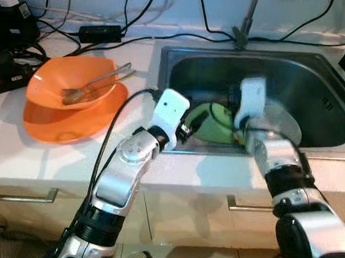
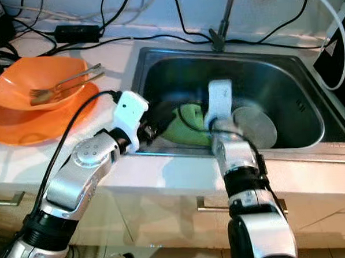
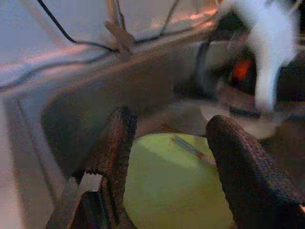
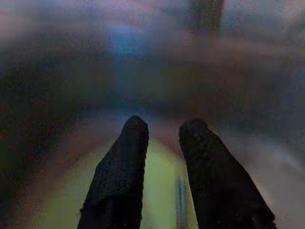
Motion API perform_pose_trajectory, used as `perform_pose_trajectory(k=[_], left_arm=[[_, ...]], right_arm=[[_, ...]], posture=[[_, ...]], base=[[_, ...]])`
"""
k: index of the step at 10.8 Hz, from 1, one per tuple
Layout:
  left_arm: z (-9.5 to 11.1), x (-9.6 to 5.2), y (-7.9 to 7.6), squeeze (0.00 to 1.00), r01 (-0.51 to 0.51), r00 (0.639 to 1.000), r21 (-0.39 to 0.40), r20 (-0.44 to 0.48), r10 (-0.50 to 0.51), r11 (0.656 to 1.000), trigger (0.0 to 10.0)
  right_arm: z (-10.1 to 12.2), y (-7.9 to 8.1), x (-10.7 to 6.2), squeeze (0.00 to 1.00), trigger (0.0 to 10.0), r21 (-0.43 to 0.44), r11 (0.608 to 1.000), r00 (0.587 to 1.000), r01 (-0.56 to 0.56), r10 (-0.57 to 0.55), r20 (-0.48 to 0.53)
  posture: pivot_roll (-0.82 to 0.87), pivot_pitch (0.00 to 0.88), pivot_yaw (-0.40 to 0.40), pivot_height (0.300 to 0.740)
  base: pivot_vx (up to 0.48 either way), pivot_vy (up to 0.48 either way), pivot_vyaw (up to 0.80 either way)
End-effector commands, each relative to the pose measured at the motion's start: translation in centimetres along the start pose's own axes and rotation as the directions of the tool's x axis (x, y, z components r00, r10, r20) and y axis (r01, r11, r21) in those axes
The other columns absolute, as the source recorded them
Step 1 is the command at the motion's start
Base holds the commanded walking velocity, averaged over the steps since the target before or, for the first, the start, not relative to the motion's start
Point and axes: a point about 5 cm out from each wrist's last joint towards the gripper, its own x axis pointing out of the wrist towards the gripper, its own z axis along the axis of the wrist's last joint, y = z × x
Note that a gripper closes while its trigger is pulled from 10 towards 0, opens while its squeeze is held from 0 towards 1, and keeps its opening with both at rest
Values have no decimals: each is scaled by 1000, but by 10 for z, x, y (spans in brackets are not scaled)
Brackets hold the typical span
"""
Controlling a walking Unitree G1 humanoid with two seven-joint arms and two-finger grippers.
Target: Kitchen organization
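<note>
A lime-green bowl point(image 1: 210, 122) lies in the steel sink point(image 1: 309, 81), near its front left corner. My left gripper point(image 3: 171, 121) reaches in over the sink's left rim and stands open, its fingers point(image 3: 116, 152) wide apart just above the green bowl point(image 3: 176, 186). From the front my right gripper point(image 4: 164, 123) dips into the sink, open by a narrow gap and poised over the same bowl point(image 4: 162, 191). A thin stick-like thing point(image 3: 188, 147) rests on the bowl. A grey plate point(image 1: 285, 123) lies in the sink to the right of the bowl.
On the white counter to the left, an orange bowl point(image 1: 60, 83) holding a fork point(image 1: 86, 90) sits on an orange plate point(image 1: 62, 126). The faucet point(image 1: 245, 21) rises behind the sink. Black cables and a power adapter point(image 1: 100, 33) line the back wall.
</note>
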Motion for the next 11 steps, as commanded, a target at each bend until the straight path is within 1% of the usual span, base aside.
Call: perform_pose_trajectory(k=[1, 2, 3, 4, 5, 6, 7, 8, 9, 10, 11], left_arm=[[10, 2, 4, 0, -31, 998, 36, 50, 29, 999, 10000], [18, 2, 8, 0, -76, 993, 76, 95, 69, 994, 10000], [29, 2, 14, 0, -139, 981, 134, 157, 117, 981, 10000], [33, 2, 17, 0, -180, 973, 183, 176, 148, 967, 10000], [38, 0, 27, 0, -267, 954, 249, 203, 220, 931, 10000], [43, -1, 35, 0, -332, 936, 330, 231, 266, 884, 10000], [44, -3, 42, 0, -366, 927, 396, 237, 292, 842, 10000], [45, -4, 47, 0, -388, 920, 449, 230, 316, 804, 10000], [38, -6, 55, 0, -394, 917, 548, 180, 357, 737, 10000], [31, -7, 62, 0, -391, 909, 613, 140, 392, 687, 10000], [25, -9, 66, 0, -374, 904, 655, 101, 415, 657, 10000]], right_arm=[[32, 6, -4, 0, 10000, 3, 999, 986, -35, 34, 161], [55, 10, -12, 0, 10000, 9, 999, 959, -49, 44, 281], [68, 14, -26, 0, 10000, 0, 998, 921, -62, 57, 386], [66, 17, -35, 0, 10000, -14, 997, 907, -71, 70, 416], [55, 22, -49, 0, 10000, -15, 996, 904, -87, 86, 419], [45, 26, -59, 0, 10000, -4, 994, 908, -105, 98, 408], [37, 30, -67, 0, 10000, 3, 992, 912, -127, 116, 394], [30, 33, -71, 0, 10000, 6, 991, 920, -131, 119, 372], [23, 33, -73, 0, 10000, 18, 993, 932, -119, 105, 347], [20, 32, -74, 0, 10000, 21, 993, 936, -114, 100, 336], [20, 31, -75, 0, 10000, 22, 994, 937, -108, 94, 336]], posture=[[96, 88, -74, 740], [92, 87, -72, 740], [84, 88, -69, 740], [84, 88, -69, 740], [83, 88, -66, 740], [82, 87, -64, 740], [78, 81, -56, 740], [78, 77, -56, 740], [83, 69, -55, 740], [83, 64, -54, 740], [84, 59, -54, 740]], base=[[0, 0, 0], [0, 0, 0], [0, 0, 0], [0, 0, 0], [0, 0, 0], [0, 0, 0], [0, 0, 0], [0, 0, 0], [0, 0, 0], [0, 0, 0], [0, 0, 0]])
